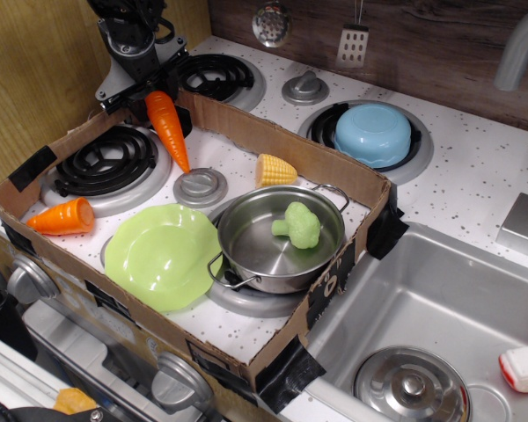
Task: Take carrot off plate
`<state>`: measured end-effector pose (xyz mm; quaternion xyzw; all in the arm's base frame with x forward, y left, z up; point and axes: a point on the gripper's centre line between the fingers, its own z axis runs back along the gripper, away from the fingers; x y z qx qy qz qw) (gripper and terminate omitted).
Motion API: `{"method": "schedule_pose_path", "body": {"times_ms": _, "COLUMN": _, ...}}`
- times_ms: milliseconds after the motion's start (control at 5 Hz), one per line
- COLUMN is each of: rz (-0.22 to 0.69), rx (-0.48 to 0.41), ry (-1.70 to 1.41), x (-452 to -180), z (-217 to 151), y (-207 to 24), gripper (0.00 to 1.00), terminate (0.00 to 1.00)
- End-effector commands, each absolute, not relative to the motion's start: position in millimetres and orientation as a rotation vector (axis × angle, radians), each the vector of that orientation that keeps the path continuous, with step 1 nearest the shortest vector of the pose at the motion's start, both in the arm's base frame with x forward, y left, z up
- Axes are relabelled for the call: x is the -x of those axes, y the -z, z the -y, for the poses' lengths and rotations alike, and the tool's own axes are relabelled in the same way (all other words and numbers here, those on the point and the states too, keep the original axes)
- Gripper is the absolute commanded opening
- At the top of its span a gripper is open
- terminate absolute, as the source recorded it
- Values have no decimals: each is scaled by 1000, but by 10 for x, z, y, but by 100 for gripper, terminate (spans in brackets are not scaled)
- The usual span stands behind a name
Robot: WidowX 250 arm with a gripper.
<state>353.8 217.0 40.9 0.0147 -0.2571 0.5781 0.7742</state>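
Note:
The long pointed orange carrot [168,127] hangs tip-down from my gripper [147,88], which is shut on its stem end at the back left of the cardboard tray. Its tip hovers just above the stove top, between the left burner [106,163] and the centre knob [200,186]. The lime-green scalloped plate [160,255] lies empty at the tray's front, well clear of the carrot.
A short stubby carrot piece [62,216] lies at the tray's left. A corn piece [275,170] and a steel pot [282,237] holding a green broccoli [297,224] sit to the right. A light blue bowl [372,134] rests on the back right burner. Cardboard walls [282,145] ring the tray.

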Motion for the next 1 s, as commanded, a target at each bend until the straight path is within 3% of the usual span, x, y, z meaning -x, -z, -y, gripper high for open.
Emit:
{"method": "schedule_pose_path", "body": {"times_ms": 0, "rz": 609, "rx": -76, "ry": -1226, "x": -3664, "z": -2058, "y": -706, "gripper": 100, "terminate": 0}}
{"method": "schedule_pose_path", "body": {"times_ms": 600, "rz": 628, "rx": -228, "ry": -1132, "x": -3668, "z": -1727, "y": -1151, "gripper": 100, "terminate": 0}}
{"method": "schedule_pose_path", "body": {"times_ms": 800, "rz": 620, "rx": -209, "ry": -1165, "x": -3683, "z": -1617, "y": -1279, "gripper": 100, "terminate": 100}}
